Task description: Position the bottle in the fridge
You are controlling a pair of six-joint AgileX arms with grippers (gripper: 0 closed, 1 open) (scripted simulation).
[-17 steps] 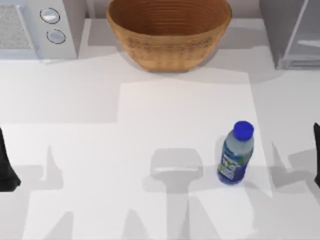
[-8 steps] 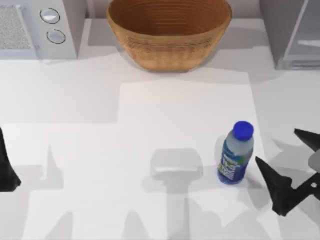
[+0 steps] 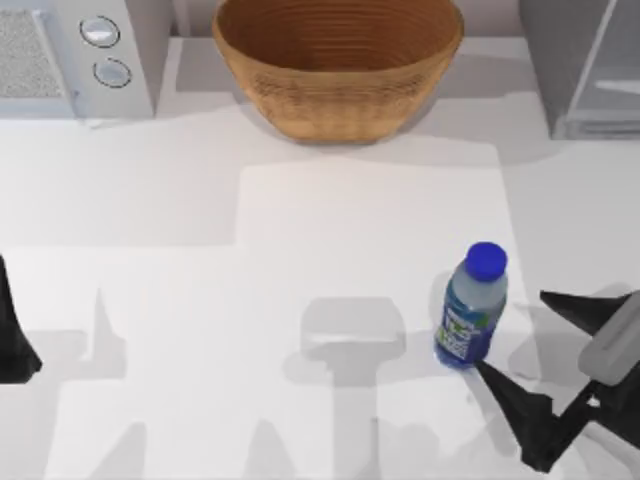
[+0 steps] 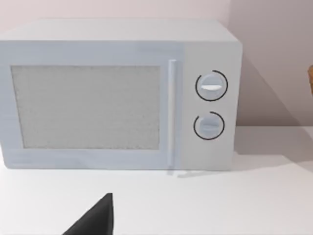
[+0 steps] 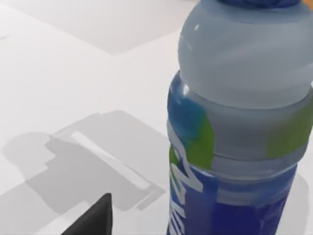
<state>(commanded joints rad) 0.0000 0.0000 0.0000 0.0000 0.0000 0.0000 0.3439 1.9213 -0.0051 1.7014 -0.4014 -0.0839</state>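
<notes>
White bench (image 3: 330,230) carried the upright clear plastic blue-capped bottle (image 3: 470,308) right of centre, my right claw (image 3: 540,350) gaping empty just beside it, grey fridge (image 3: 585,60), wicker basket (image 3: 338,62) and white microwave (image 3: 70,50) behind, left claw (image 3: 12,330) parked.

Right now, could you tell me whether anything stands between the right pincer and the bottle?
Nothing visible does. The right pincer sits open just right of the upright bottle, with bare table between them. The left pincer is parked at the table's left edge.
</notes>
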